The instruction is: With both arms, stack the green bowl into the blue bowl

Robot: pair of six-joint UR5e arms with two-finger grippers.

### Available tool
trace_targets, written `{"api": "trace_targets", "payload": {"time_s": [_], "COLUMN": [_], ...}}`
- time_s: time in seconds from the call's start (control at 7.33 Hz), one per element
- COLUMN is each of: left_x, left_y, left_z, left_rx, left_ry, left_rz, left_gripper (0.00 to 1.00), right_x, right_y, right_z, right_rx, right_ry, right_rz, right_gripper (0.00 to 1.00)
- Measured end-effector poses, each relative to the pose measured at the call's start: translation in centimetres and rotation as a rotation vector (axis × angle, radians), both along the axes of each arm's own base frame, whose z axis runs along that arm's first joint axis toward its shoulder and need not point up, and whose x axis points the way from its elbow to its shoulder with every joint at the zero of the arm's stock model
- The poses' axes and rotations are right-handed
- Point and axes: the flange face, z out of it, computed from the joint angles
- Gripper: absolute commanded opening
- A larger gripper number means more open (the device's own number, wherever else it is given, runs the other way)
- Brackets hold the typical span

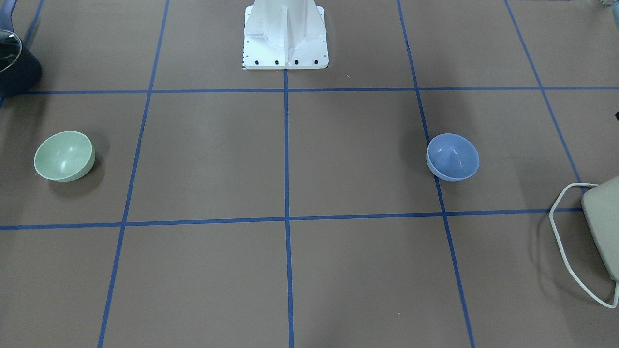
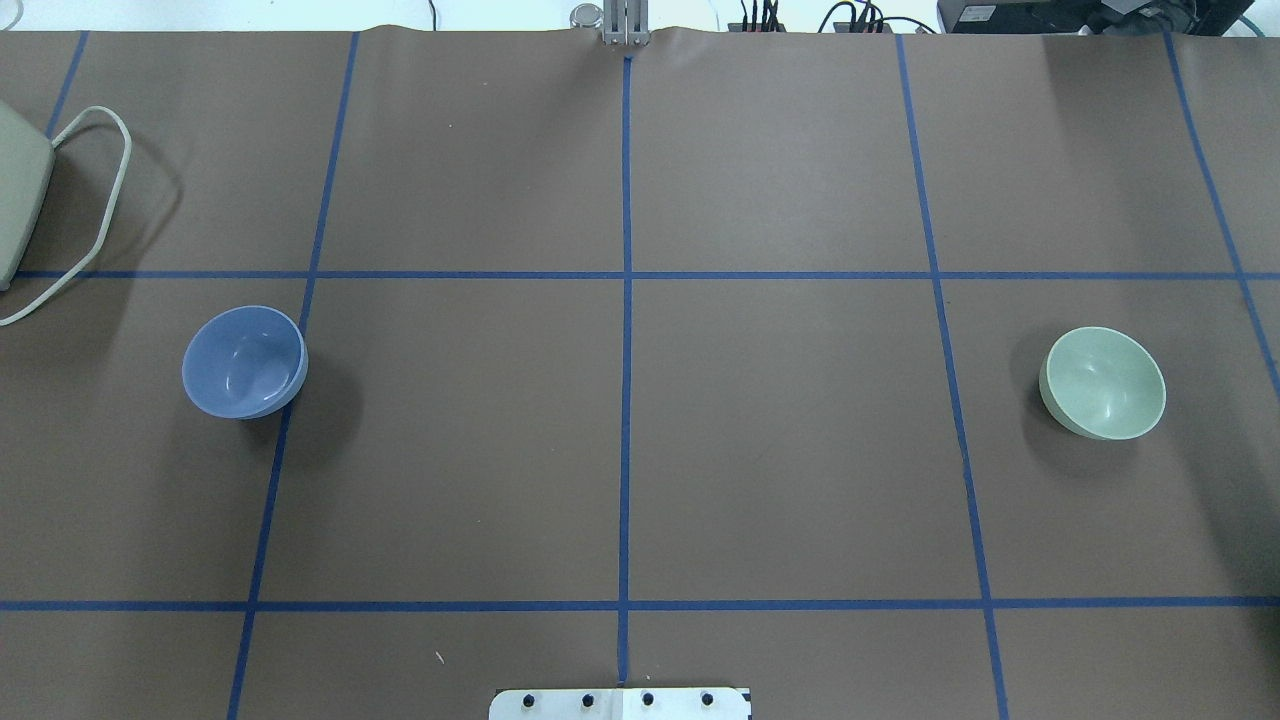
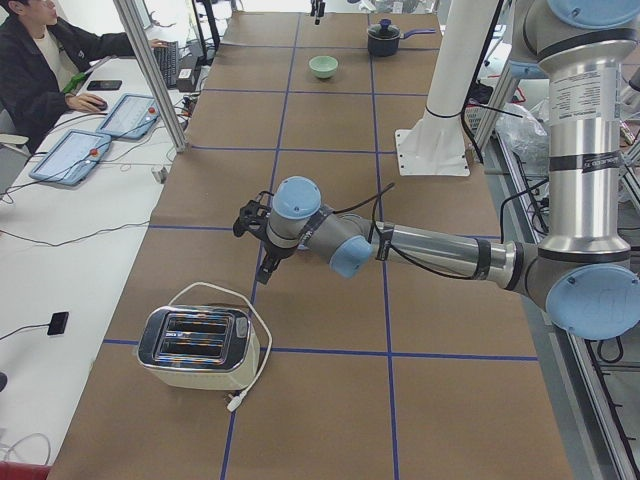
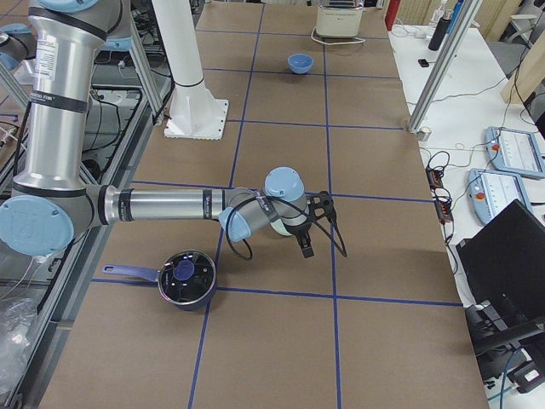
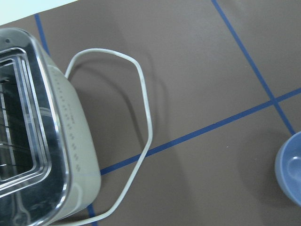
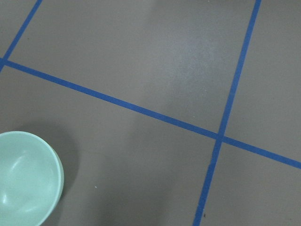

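A toaster [image 3: 198, 345] with its looped cord stands near my left claw [image 3: 248, 218]; a lidded pot [image 4: 186, 277] sits near my right claw [image 4: 317, 211]. The blue bowl [image 2: 244, 361] lies upright on the tabletop [image 2: 780, 450] by my left wrist. The green bowl [image 2: 1103, 382] is well apart, seemingly under my right. Only the side views show either claw, but they're both open.

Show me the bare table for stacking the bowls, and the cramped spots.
Free: the middle squares between the blue bowl and the green bowl, out from the white pedestal. Cramped: the toaster near the blue bowl, the lidded pot near the green bowl.
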Motion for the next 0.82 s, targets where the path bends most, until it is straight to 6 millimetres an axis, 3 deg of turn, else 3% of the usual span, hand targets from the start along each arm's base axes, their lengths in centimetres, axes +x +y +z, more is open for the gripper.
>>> {"api": "trace_targets", "payload": {"time_s": [0.27, 0.55, 0.82], "left_x": [8.5, 15.3, 19.5], "left_y": [0.7, 0.8, 0.8], "left_z": [0.5, -0.1, -0.6], "left_rx": [-0.087, -0.114, -0.096], "left_ry": [-0.038, -0.060, -0.084], "left_rz": [0.000, 0.010, 0.019], "left_gripper": [0.98, 0.94, 0.56], "right_x": [-2.2, -2.7, -2.7], "right_y": [-0.2, -0.2, -0.2], "right_z": [-0.1, -0.1, -0.1], "right_rx": [-0.016, -0.015, -0.011], "right_ry": [0.037, 0.042, 0.042], "right_rz": [0.015, 0.015, 0.015], "right_gripper": [1.00, 1.00, 1.00]}}
